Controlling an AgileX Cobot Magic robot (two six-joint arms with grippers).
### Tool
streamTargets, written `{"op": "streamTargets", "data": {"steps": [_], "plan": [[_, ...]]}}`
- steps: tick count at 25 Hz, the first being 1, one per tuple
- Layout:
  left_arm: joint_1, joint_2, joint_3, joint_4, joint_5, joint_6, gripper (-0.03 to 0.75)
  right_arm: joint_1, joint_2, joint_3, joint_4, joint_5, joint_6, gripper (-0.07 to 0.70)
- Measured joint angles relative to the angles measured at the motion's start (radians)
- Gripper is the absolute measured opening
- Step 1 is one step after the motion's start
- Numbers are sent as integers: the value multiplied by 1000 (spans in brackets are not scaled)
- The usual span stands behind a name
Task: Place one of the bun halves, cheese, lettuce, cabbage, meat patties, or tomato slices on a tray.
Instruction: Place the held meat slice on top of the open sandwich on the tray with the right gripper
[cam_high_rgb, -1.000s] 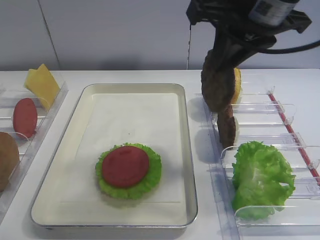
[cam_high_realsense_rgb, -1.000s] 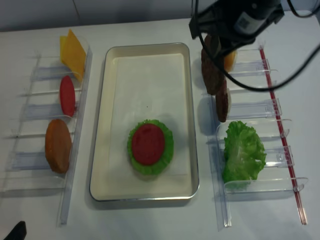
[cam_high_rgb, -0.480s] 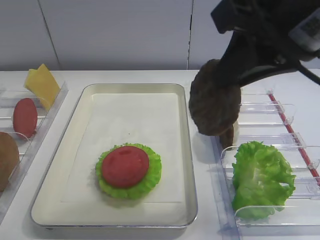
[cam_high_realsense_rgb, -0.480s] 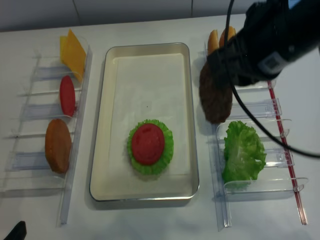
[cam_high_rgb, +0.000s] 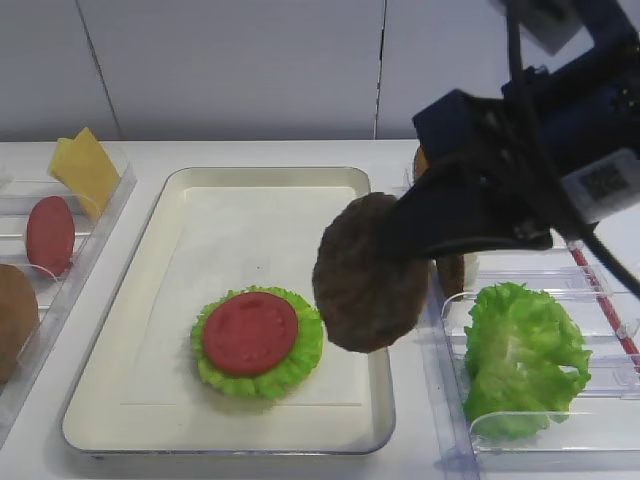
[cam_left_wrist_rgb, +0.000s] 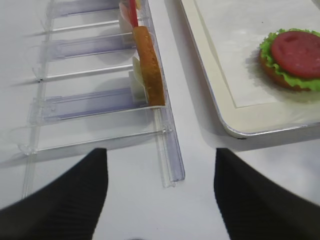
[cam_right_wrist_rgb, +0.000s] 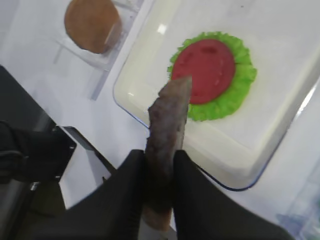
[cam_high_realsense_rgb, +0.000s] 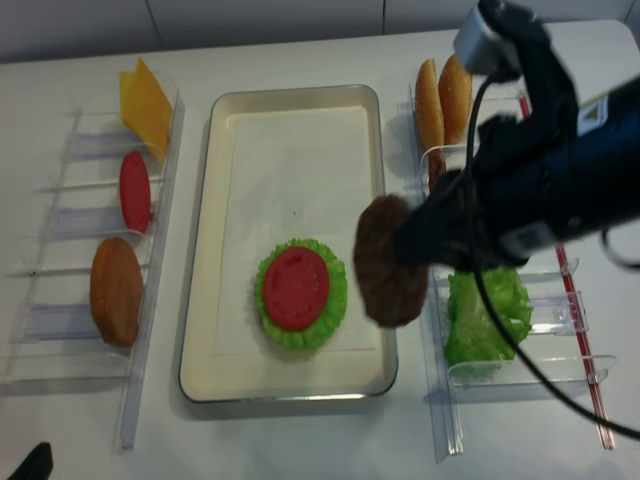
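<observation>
Jaws of the right gripper (cam_right_wrist_rgb: 159, 185) are clamped on a meat patty (cam_high_rgb: 368, 272), pinching it edge-on between the two dark fingers (cam_right_wrist_rgb: 127, 192); the patty hangs above the right rim of the tray (cam_high_rgb: 140, 250), just right of the stack lying there. Left gripper: only two dark blurred finger shapes (cam_left_wrist_rgb: 60, 195) show at the bottom of the left wrist view, spread well apart with nothing between them. Tray contents: on the white paper liner (cam_high_rgb: 270, 230), toward the near end, a lettuce leaf (cam_high_rgb: 305, 345) with a tomato slice (cam_high_rgb: 250, 332) on top; the left wrist view shows a brown bun edge under the leaf. Left rack (cam_high_realsense_rgb: 70, 320), far to near: cheese slice (cam_high_rgb: 85, 170), second tomato slice (cam_high_rgb: 50, 234), bun half (cam_high_realsense_rgb: 116, 291), each standing on edge in its own slot. Right rack (cam_high_realsense_rgb: 560, 375): two bun halves (cam_high_realsense_rgb: 443, 95) upright at the far end, a second patty (cam_high_rgb: 452, 273) largely hidden behind the arm and the held patty, and a bunch of lettuce (cam_high_rgb: 522, 355) in the near slots. Obstruction: the right arm (cam_high_realsense_rgb: 560, 170) crosses over the middle of the right rack and covers the slots there; a black cable (cam_high_realsense_rgb: 520, 335) loops over the lettuce in the realsense view.
</observation>
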Motion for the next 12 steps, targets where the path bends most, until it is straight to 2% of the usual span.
{"op": "streamTargets", "data": {"steps": [4,9,12], "plan": [[0,0,0,0,0,0,462,0,0,69,200,-55,-166,170],[0,0,0,0,0,0,462,0,4,87,315,-106,-240,169],[0,0,0,0,0,0,462,0,34,87,371,-115,-281,169]]}}
